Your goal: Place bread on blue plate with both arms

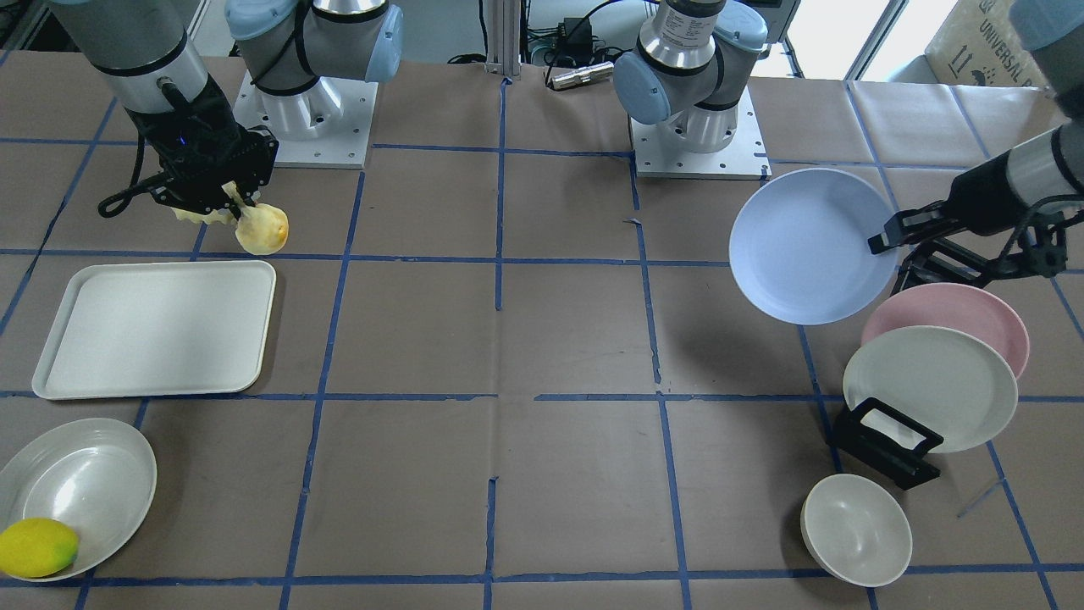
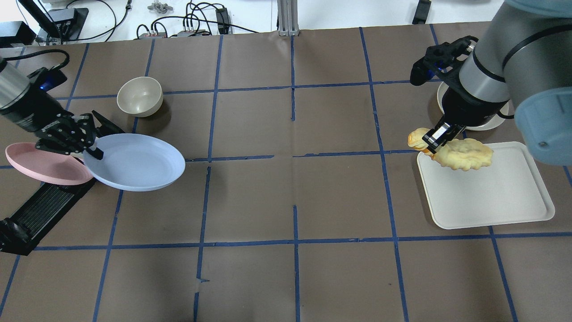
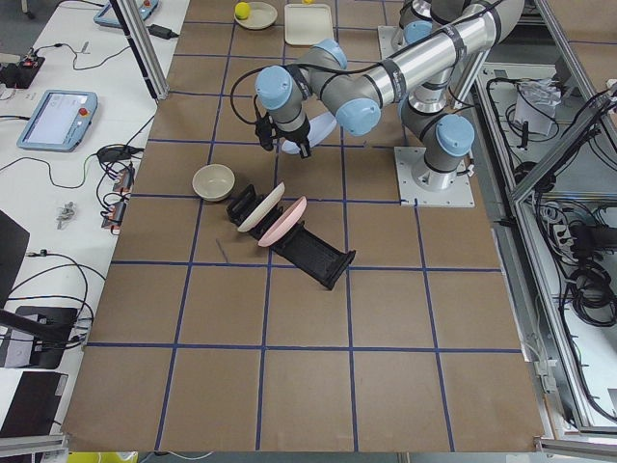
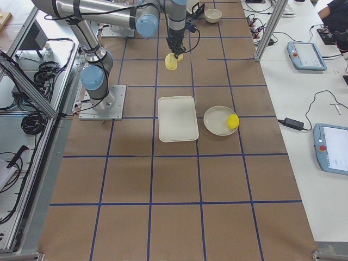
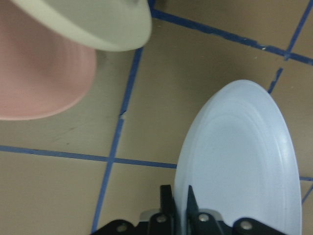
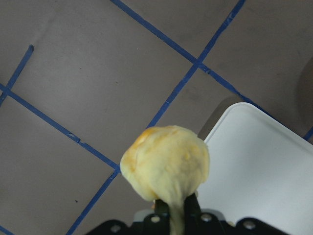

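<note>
My left gripper [image 2: 91,150] is shut on the rim of the blue plate [image 2: 138,163] and holds it tilted above the table, beside the plate rack. The plate also shows in the front view [image 1: 804,246] and the left wrist view [image 5: 239,161], with the rim pinched between the fingers [image 5: 167,203]. My right gripper [image 2: 440,136] is shut on the bread [image 2: 462,154], a pale-yellow ridged loaf with a browned end, held above the far corner of the white tray. The bread hangs from the jaws in the right wrist view [image 6: 166,164] and the front view [image 1: 261,229].
A white tray [image 2: 491,197] lies under the right arm. A black rack [image 2: 40,210] holds a pink plate [image 2: 40,165] and an off-white plate [image 1: 931,390]. A beige bowl [image 2: 139,96] stands behind the blue plate. A grey dish [image 1: 85,483] holds a lemon [image 1: 38,546].
</note>
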